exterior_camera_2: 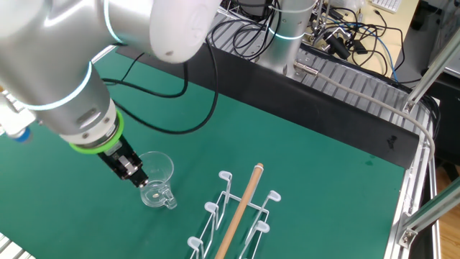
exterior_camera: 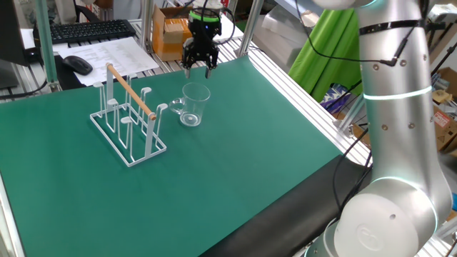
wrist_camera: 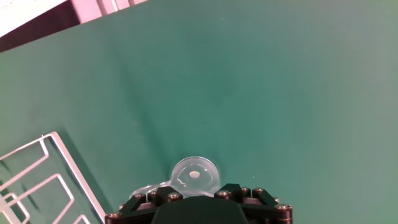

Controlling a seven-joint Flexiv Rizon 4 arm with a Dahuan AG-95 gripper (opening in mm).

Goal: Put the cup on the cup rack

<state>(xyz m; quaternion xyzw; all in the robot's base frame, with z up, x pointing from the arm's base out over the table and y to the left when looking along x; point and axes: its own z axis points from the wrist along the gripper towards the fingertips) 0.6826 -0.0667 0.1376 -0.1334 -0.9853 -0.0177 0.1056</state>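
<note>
The cup [exterior_camera: 193, 104] is a clear glass mug standing upright on the green mat, its handle turned toward the cup rack [exterior_camera: 128, 118]. The rack is white wire with a wooden rod along its top, and it stands just left of the cup with nothing on its pegs. My gripper [exterior_camera: 198, 70] hangs a little above and behind the cup's rim, pointing down, jaws apart and holding nothing. In the other fixed view the gripper [exterior_camera_2: 136, 176] sits at the cup's [exterior_camera_2: 157, 183] left rim, with the rack [exterior_camera_2: 237, 212] to the right. The hand view looks down into the cup [wrist_camera: 194, 175]; the rack's base [wrist_camera: 43, 180] shows at lower left.
A keyboard [exterior_camera: 89, 30], a mouse [exterior_camera: 77, 64] and papers lie beyond the mat's back left edge, and a cardboard box [exterior_camera: 171, 32] stands behind the gripper. The arm's thick white body [exterior_camera: 396, 128] fills the right side. Metal rails [exterior_camera_2: 359, 79] and cables border the mat.
</note>
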